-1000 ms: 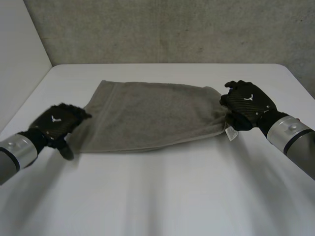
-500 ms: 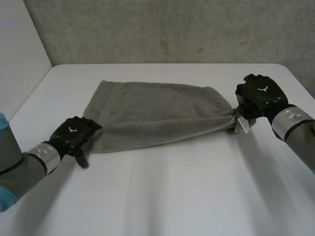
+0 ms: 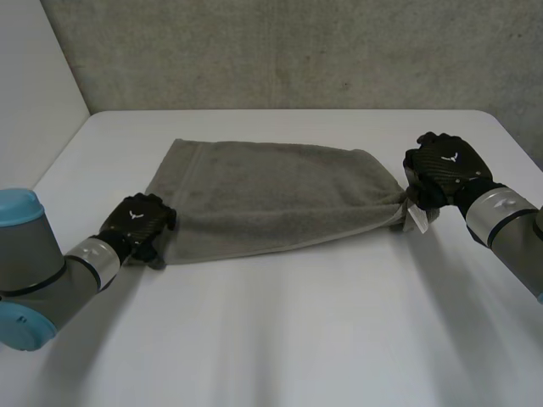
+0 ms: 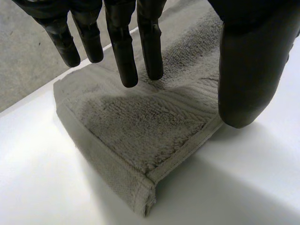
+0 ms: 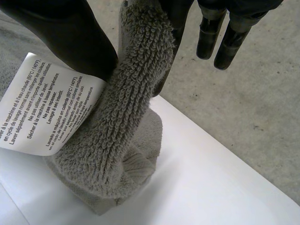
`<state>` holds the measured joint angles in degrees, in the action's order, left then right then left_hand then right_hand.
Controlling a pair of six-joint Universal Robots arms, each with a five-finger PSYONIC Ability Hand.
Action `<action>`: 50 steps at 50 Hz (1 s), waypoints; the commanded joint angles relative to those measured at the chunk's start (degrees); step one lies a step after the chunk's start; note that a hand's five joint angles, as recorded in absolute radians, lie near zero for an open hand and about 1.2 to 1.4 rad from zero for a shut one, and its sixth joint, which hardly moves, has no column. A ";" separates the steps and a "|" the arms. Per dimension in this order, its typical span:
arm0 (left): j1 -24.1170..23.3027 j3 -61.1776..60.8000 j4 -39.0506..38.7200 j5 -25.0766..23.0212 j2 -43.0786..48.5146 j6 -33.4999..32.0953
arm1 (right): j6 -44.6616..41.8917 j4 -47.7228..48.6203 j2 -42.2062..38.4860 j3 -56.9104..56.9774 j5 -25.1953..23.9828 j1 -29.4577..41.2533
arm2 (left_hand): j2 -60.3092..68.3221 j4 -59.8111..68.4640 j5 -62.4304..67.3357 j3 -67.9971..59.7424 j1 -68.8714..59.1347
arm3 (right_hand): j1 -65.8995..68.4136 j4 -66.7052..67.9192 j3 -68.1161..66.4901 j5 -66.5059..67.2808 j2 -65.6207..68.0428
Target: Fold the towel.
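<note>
Towel (image 3: 271, 199), grey terry, lies spread across the middle of the white table (image 3: 297, 339), its long side running from one arm to the other. In front of a rough concrete wall (image 3: 297, 51), the far edge lies flat and the cloth narrows toward the robot's right, where it is gathered into a bunch.

The right robot hand (image 3: 441, 170) holds that bunched end. In the right wrist view its thumb (image 5: 70, 33) and fingers (image 5: 173, 18) pinch a ridge of the towel (image 5: 126, 117) between them, and the cloth rises from the table into the grip. A white care label (image 5: 47, 108) with printed lines hangs from this end just beside the thumb; in the head view it shows as a small white tag (image 3: 416, 219) under the hand.

The left robot hand (image 3: 140, 222) is at the near corner of the towel's other end, low over the table. In the left wrist view its fingers (image 4: 124, 51) are straight and spread above the corner (image 4: 140, 136), with the thumb (image 4: 248, 70) beside the near hem; nothing is gripped. The corner lies flat on the table and its hemmed edge looks thick.
</note>
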<state>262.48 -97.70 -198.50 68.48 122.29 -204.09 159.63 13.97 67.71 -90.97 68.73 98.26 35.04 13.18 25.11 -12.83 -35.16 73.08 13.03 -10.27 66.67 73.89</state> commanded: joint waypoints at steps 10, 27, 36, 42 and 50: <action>0.05 0.23 0.31 0.68 1.37 -0.26 | -0.02 0.00 -0.21 0.00 -0.17 -0.09 | 2.73 -3.18 2.65 2.83 -2.60 | 6.92 -3.03 0.27 3.33 6.11; -0.30 8.57 16.37 0.07 5.24 -0.34 | -0.10 -0.09 -0.29 0.00 -0.17 -0.18 | 44.90 -3.18 44.83 2.83 -44.78 | 6.92 -3.03 0.27 3.33 6.11; 0.32 9.99 18.77 -0.72 4.45 -0.26 | -0.10 -0.09 -0.29 0.00 -0.26 -0.26 | 44.96 -3.18 44.89 2.83 -44.84 | 6.92 -3.03 0.27 3.33 6.11; 0.14 10.07 19.56 -3.18 2.17 -0.08 | -0.10 -0.18 -0.29 0.00 -0.17 -0.26 | 44.96 -3.18 44.89 2.83 -44.84 | 6.92 -3.03 0.27 3.33 6.11; 0.93 10.69 19.21 -3.53 -3.45 1.84 | -0.19 -1.05 -0.29 0.00 -0.26 -0.61 | 44.96 -3.18 44.89 2.83 -44.84 | 6.92 -3.03 0.27 3.33 6.11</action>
<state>262.86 -87.49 -178.92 65.21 123.09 -203.76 159.50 13.66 67.41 -90.97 68.54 97.93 77.60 13.18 68.15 -12.83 -75.31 73.08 13.03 -10.27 66.66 73.89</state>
